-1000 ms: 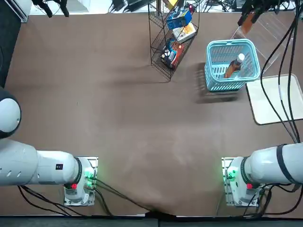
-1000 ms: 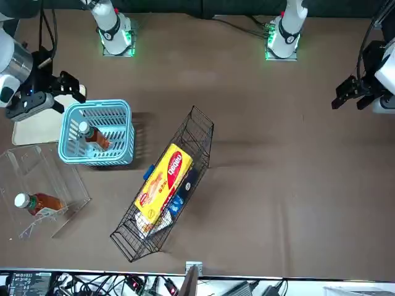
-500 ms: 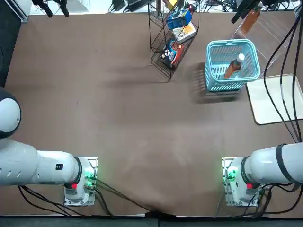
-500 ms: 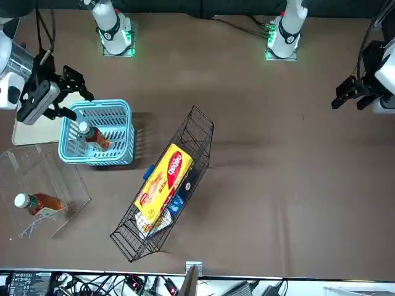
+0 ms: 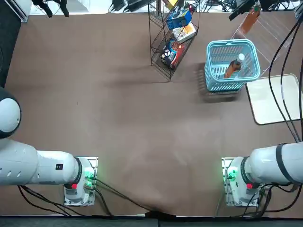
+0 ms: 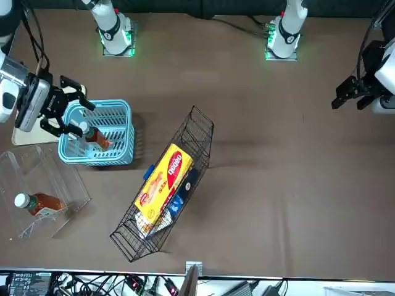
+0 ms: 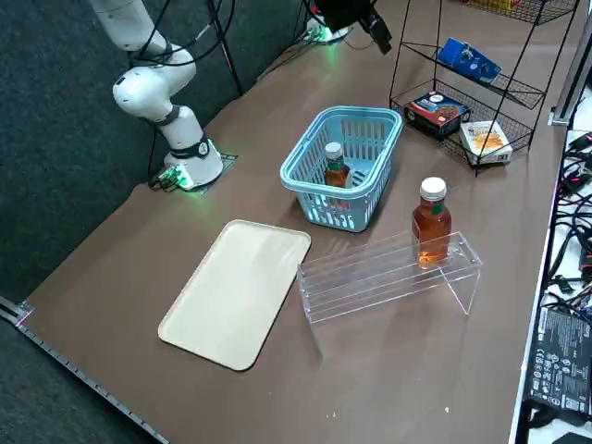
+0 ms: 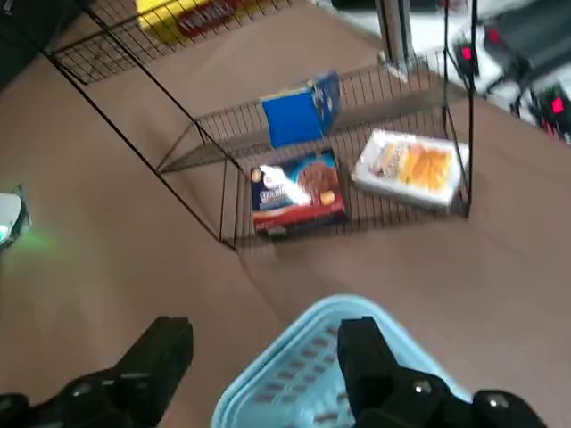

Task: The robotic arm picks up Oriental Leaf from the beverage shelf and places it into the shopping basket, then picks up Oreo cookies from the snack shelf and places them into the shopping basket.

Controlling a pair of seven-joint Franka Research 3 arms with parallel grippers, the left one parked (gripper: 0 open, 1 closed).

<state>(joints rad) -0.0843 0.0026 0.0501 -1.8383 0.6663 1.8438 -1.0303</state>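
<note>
- Right wrist view: pincer spread wide, holding nothing, near the shopping basket.
- Inside that basket: Oriental Leaf; first half looks done.
- Well apart from the basket: Oreo cookies, on the snack shelf; pick and placing remain.

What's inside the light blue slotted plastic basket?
One amber-brown tea bottle with a white cap, leaning inside the basket. The near wall partly covers its lower part in the right side view.

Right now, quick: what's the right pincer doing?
Right pincer: open, holding nothing, hovering above the light blue basket.
</note>
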